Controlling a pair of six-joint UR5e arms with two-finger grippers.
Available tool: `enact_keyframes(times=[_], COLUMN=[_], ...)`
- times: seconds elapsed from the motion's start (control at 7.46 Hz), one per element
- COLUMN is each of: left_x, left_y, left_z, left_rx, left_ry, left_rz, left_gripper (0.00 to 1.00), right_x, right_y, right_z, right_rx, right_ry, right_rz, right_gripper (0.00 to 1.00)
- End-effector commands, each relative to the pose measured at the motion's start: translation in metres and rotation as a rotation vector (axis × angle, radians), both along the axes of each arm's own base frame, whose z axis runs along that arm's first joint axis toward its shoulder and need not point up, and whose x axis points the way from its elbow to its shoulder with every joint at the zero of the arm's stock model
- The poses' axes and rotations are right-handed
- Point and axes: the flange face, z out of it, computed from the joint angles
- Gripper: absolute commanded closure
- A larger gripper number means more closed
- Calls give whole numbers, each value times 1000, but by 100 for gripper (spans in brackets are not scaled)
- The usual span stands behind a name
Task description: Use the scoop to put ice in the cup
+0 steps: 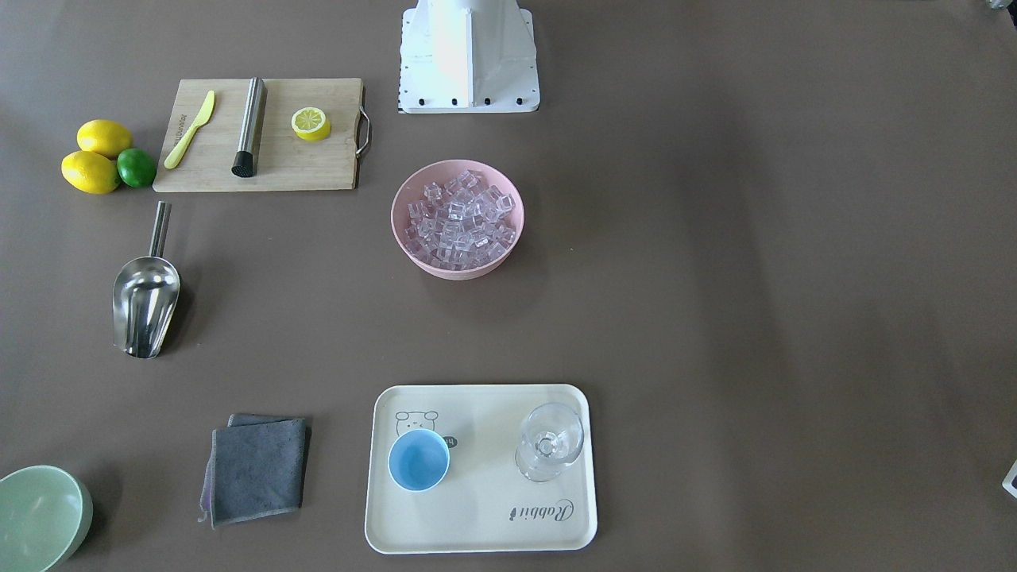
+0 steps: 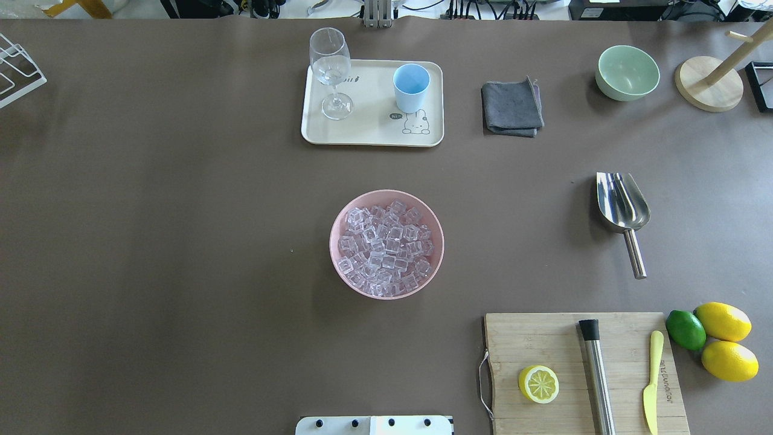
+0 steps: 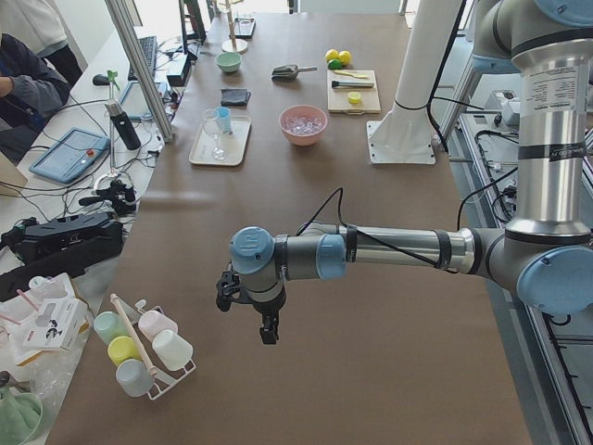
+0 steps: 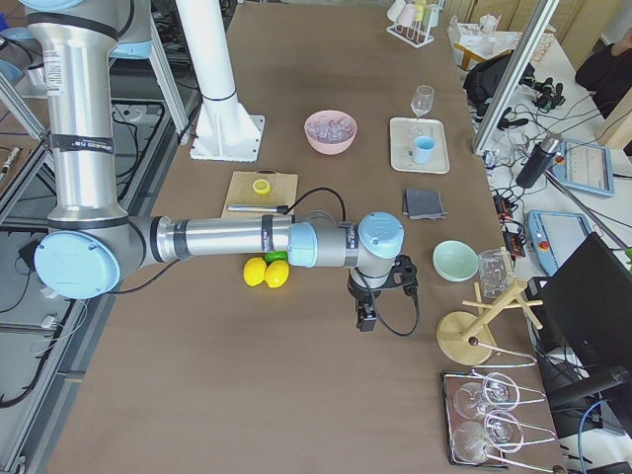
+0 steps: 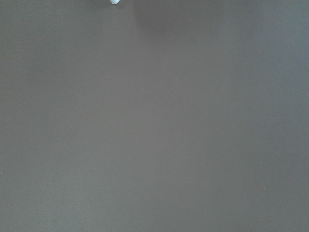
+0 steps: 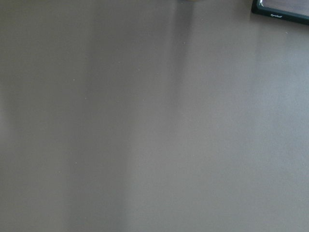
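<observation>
Two arms, yet the front view catches only their white base [image 1: 469, 56], cut off at the top. Ice [image 1: 459, 218] fills the pink bowl [image 1: 400, 230]; the scoop [image 1: 145, 302] lies to its left here, and the cup [image 1: 419, 460] stands on the near tray [image 1: 477, 516] marked "Rabbit". Overhead, the cutting board [image 2: 543, 344] logo is unreadable. In the side views, the left gripper [image 3: 268, 332] and right gripper [image 4: 365, 318] hang over the table [image 4: 296, 395]; their jaw state can't be told. The wrist cameras show mostly brown tabletop.

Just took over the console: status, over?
Jaws unreadable on left gripper and right gripper, both out wide. The scoop lies free, ice in pink bowl, cup empty on tray. Nothing between scoop and bowl.
</observation>
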Motion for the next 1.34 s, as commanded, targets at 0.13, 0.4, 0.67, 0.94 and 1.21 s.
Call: enact_keyframes(times=[0.13,0.4,0.67,0.94,1.21], left_x=[0,0,0,3,13], left_y=[0,0,-1,-6,-14], left_z=[0,-3,-4,-9,-23], left_rx=[1,5,4,22,49], left_ry=[2,2,2,5,24], left_rz=[1,2,1,6,25], left_gripper=[2,2,2,2,2], right_x=[3,4,4,1,-37], right_y=[1,2,2,0,1], right_z=[0,0,-4,-15,-40], right_rx=[0,-3,9,19,-9], right_ry=[-2,-2,-2,-11,-72], right_rz=[6,10,7,15,4], right_gripper=[0,0,0,0,0])
